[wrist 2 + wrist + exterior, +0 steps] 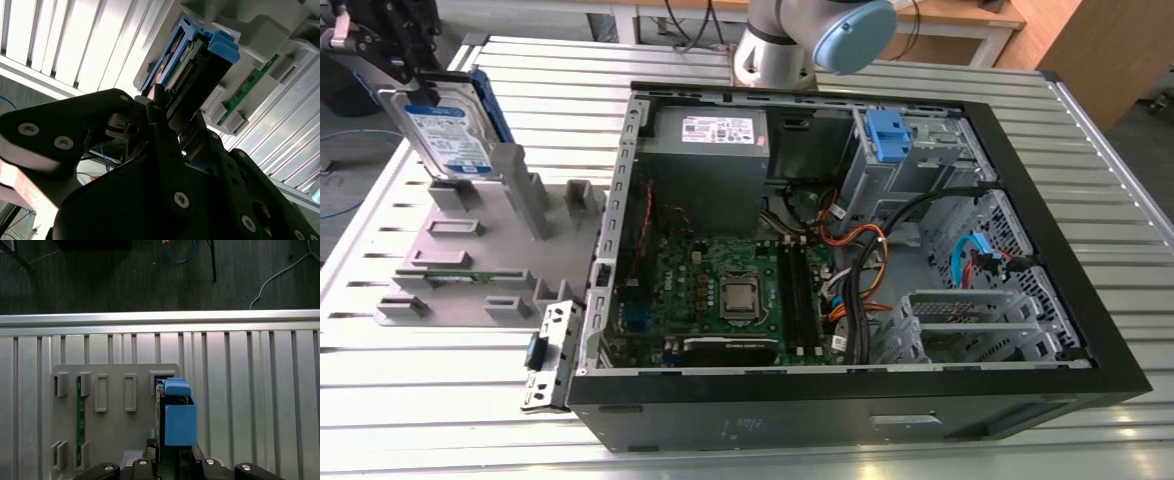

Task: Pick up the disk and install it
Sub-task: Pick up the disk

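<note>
Gripper (pixel 416 68) is clamped on the disk (pixel 447 135) at the disk's upper end, near the table's far corner on the exterior view's left. The disk stands upright on its short end, with its white-and-blue label showing and its blue carrier frame (pixel 488 105) along one long side. Its lower end is at a slot block of the grey fixture plate (pixel 467 255); whether it rests in the slot or hangs just clear cannot be told.

In the second wrist view, the black fingers (pixel 159 107) sit on either side of the disk (pixel 186 75), whose connector end and blue frame point away from the gripper (pixel 177 114). In the first wrist view, the disk (pixel 179 415) is seen end-on between the jaws of the gripper (pixel 172 460), over the fixture plate (pixel 115 435).

The fixture plate lies on the slatted aluminium table (pixel 440 400) along the edge at the exterior view's left. A green circuit strip (pixel 460 277) stands in one of its slots, well apart from the disk.

An open computer case (pixel 1067 250) occupies the middle of the table, just beside the fixture. Inside are a grey power-supply box (pixel 707 135), a motherboard (pixel 720 280) and a blue latch (pixel 886 135) at the drive bay. The arm's grey-and-blue joint (pixel 814 35) stands at the table's far edge behind the case.
</note>
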